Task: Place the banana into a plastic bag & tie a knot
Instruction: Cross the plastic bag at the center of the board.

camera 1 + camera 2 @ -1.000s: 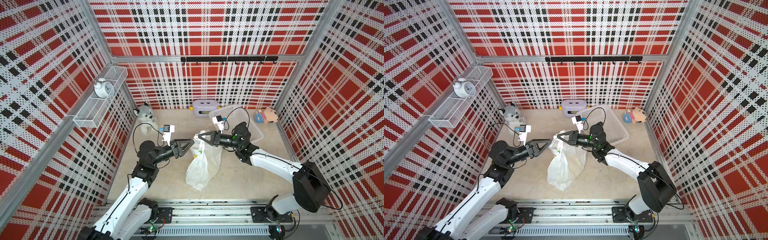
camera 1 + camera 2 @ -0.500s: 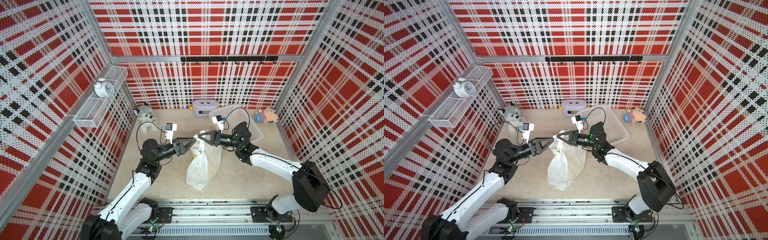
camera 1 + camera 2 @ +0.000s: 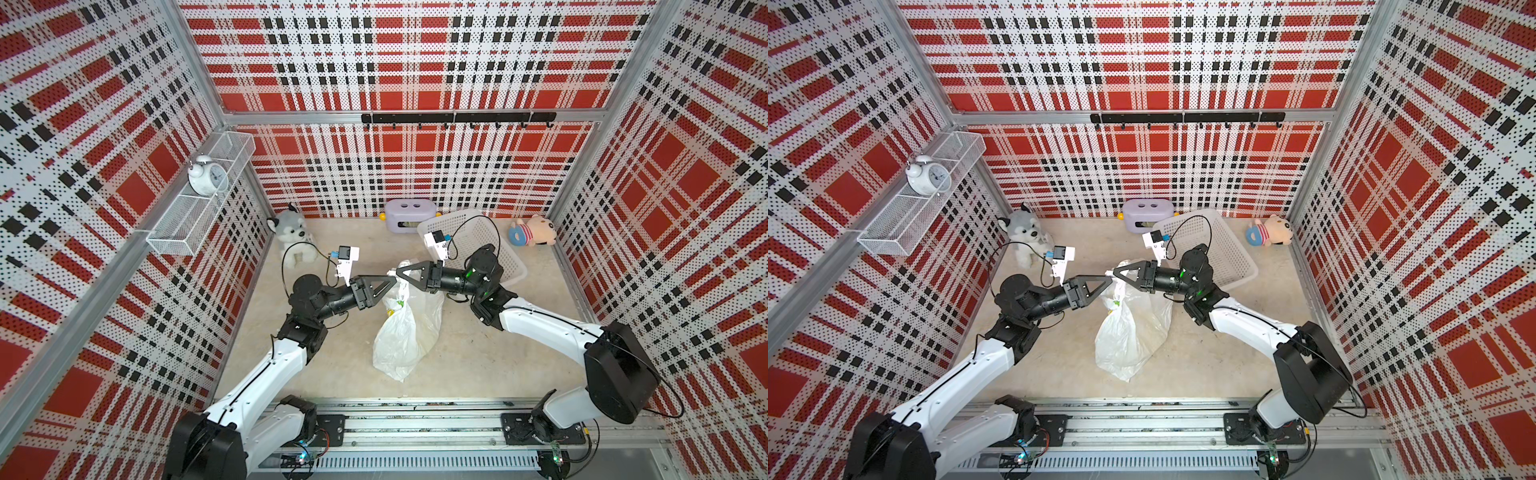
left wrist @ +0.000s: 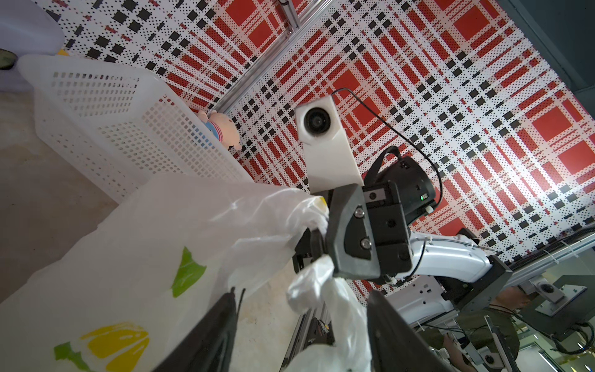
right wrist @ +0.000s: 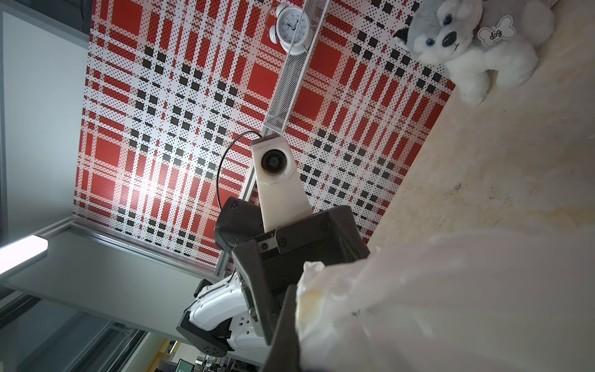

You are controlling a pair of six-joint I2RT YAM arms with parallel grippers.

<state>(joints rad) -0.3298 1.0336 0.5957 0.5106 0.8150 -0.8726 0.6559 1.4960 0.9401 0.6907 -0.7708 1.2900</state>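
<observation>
Bag: plastic bag point(image 3: 409, 332) is sagging centrally, top held up.
Banana: not showing; likely inside.
Right gripper point(image 3: 401, 273): clamping 1 handle point(image 4: 314, 207).
Left gripper point(image 3: 391, 281): gaping around other handle point(image 4: 322, 290).
Handling: limp, slippery film; grab bunched handles.

The word "dog" is printed on a white bone-shaped tag point(image 5: 496, 32) on the grey-and-white plush husky point(image 5: 473, 51), upper right of the right wrist view.

Red-and-black plaid walls point(image 3: 415, 62) enclose a pale beige floor point(image 3: 478, 365); a wire shelf point(image 3: 174, 237) hangs on a side wall, a black hook rail point(image 3: 457, 118) on the back.
</observation>
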